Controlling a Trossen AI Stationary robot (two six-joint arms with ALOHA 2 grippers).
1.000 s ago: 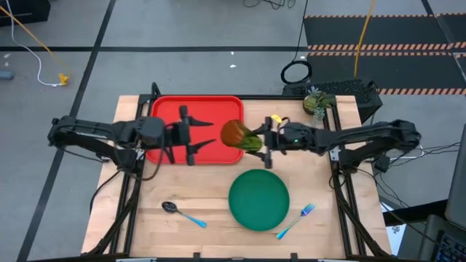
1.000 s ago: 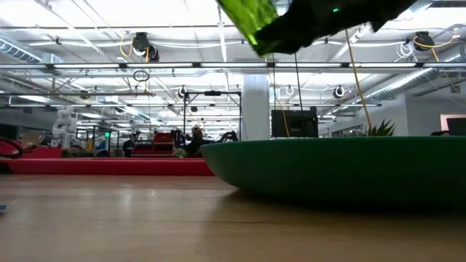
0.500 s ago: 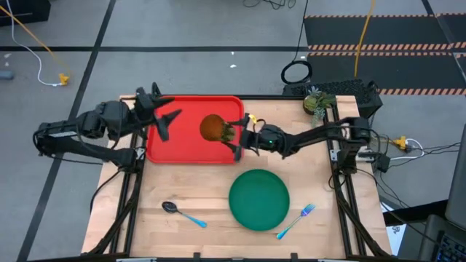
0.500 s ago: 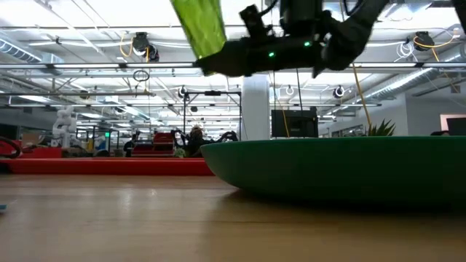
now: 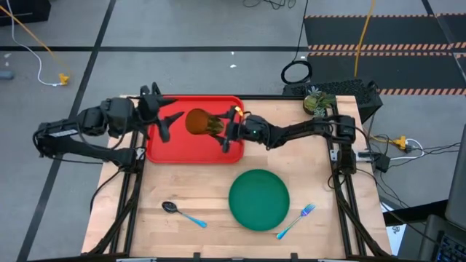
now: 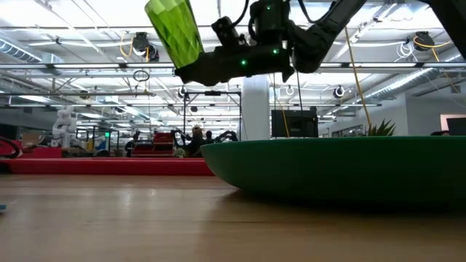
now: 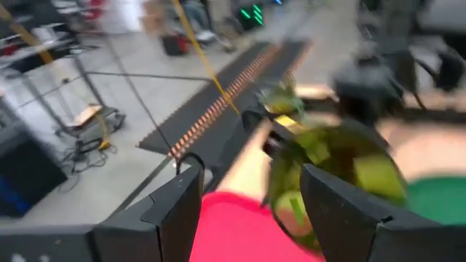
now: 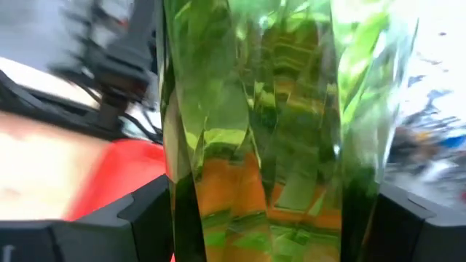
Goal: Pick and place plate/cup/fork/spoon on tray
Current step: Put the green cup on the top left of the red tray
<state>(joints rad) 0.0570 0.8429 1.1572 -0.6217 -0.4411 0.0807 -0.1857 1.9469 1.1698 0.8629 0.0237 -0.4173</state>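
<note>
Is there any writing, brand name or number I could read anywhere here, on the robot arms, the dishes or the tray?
None can be read.
The translucent olive-green plastic cup, large red rectangular tray and round dark green plate show no print.
The green lit sign in the room behind is too blurred to read.

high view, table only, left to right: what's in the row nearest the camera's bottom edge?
spoon → plate → fork. All three lie apart on the bare wood, none yet on the tray.

Olive-green cup (image 5: 198, 121), red tray (image 5: 171, 149), dark green plate (image 5: 258, 199)
</note>
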